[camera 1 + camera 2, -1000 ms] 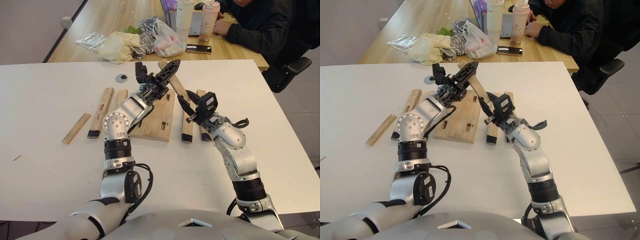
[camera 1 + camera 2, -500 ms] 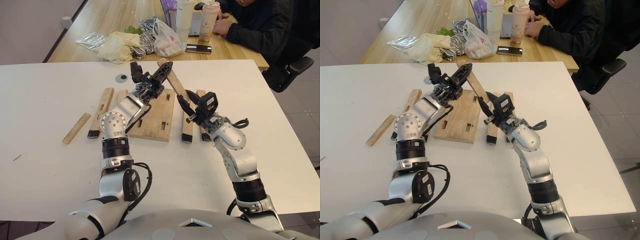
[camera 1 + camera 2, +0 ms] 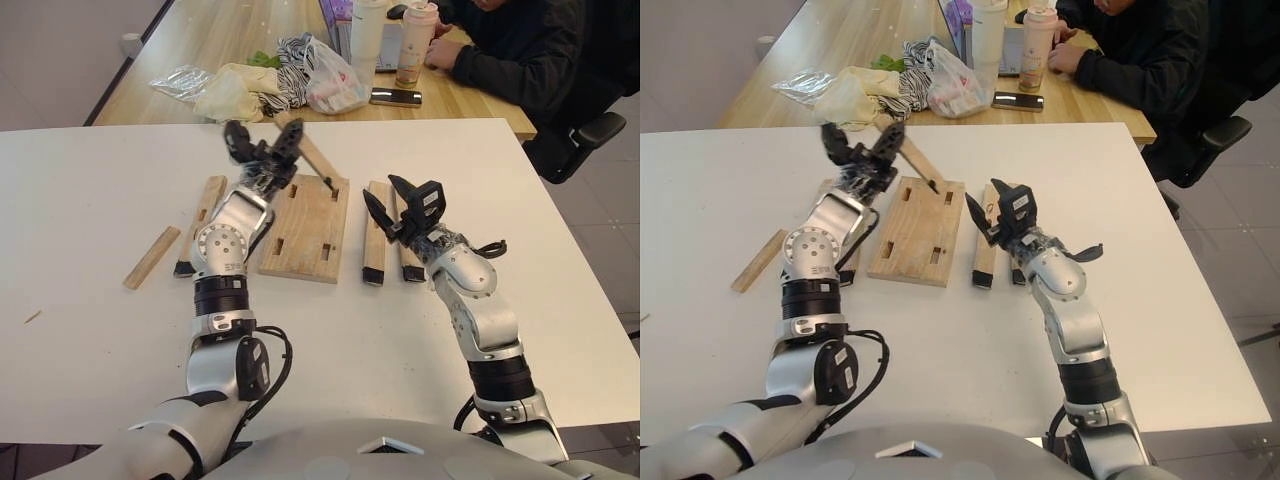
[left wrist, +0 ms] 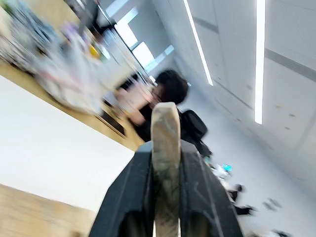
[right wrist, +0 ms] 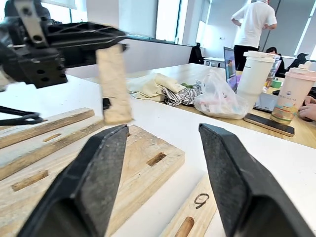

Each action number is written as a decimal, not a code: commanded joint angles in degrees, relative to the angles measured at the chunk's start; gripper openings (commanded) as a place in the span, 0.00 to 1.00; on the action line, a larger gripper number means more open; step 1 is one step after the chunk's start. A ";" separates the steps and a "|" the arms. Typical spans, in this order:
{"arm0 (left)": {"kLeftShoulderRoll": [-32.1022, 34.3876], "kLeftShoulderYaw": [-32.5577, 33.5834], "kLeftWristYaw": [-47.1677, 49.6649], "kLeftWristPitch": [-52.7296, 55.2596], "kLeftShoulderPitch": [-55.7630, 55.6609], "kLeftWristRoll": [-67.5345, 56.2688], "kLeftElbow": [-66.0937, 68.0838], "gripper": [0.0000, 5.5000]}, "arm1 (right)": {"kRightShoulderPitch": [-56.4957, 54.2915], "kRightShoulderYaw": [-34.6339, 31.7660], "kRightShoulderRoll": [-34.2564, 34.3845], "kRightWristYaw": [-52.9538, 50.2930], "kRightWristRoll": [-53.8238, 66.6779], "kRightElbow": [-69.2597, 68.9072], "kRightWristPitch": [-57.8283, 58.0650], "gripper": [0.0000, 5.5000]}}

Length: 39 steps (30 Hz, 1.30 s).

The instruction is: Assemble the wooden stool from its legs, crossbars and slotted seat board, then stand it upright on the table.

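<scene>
Left tool (image 3: 262, 148): closed on one end of the raised leg (image 3: 312, 160), lifted above the far edge of the seat board.
Raised leg: long axis slanting down from the tool towards the robot's right. Its dark-tipped lower end is at the far right corner of the seat board (image 3: 300, 235); whether it touches the board, I cannot tell.
Seat board: flat on the white surface (image 3: 90, 190), slots facing up, long axis running away from the robot.
Right tool (image 3: 385, 200): fingers spread wide, holding nothing, poised over the two legs (image 3: 374, 240) lying just right of the board.
Two legs: side by side, parallel to the board's long edge.
Left leg (image 3: 207, 205): flat, left of the board, dark end nearer the robot.
Short crossbar (image 3: 152, 257): farther left, lying diagonally.
</scene>
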 commanded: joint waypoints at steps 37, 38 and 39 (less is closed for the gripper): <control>9.35 -8.49 -1.76 -57.13 17.51 37.85 32.65 0.07 | 1.01 1.92 0.54 -0.29 -1.83 0.38 1.71 0.47; 9.72 -8.46 -2.16 -57.72 17.63 37.72 34.65 0.07 | 0.98 1.94 0.54 -0.27 -1.84 0.41 1.68 0.47; 9.98 -8.46 -2.42 -58.30 17.69 37.65 36.21 0.07 | 0.94 1.96 0.54 -0.25 -1.86 0.45 1.66 0.47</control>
